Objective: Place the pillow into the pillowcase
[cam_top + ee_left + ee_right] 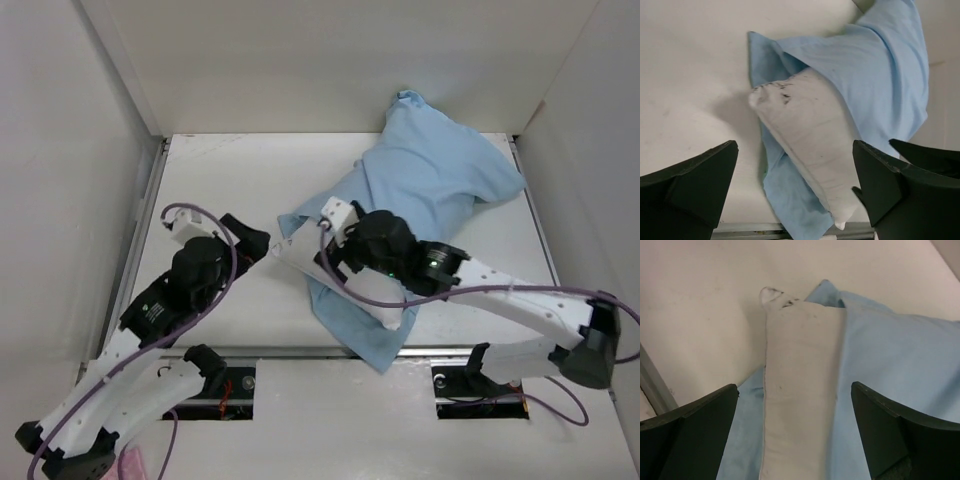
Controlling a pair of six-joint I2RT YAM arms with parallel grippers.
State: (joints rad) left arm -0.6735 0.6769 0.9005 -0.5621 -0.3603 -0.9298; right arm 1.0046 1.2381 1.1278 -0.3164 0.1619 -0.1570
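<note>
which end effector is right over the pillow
The right end effector: open, it hangs above the white pillow lying on the pillowcase. The left end effector, also open, sits off the pillow's smudged end, over the table.

Robot manipulation laboratory, bench-top test cell. A white table (230, 180) is boxed in at the back and on both sides by plain white panels (330, 60), forming a bare enclosure. The left arm (140, 390) and the right arm (520, 305), both of white and black machine parts, are mounted at the table's near edge. There a metal rail (300, 351) runs across, and two rectangular cut-outs (218, 388) expose mounting hardware and wiring. Loose purple cables (500, 288) trail along the arms. The left gripper (795, 142) and the right gripper (794, 385) each appear before their own wrist camera, black jaws set wide apart.
</note>
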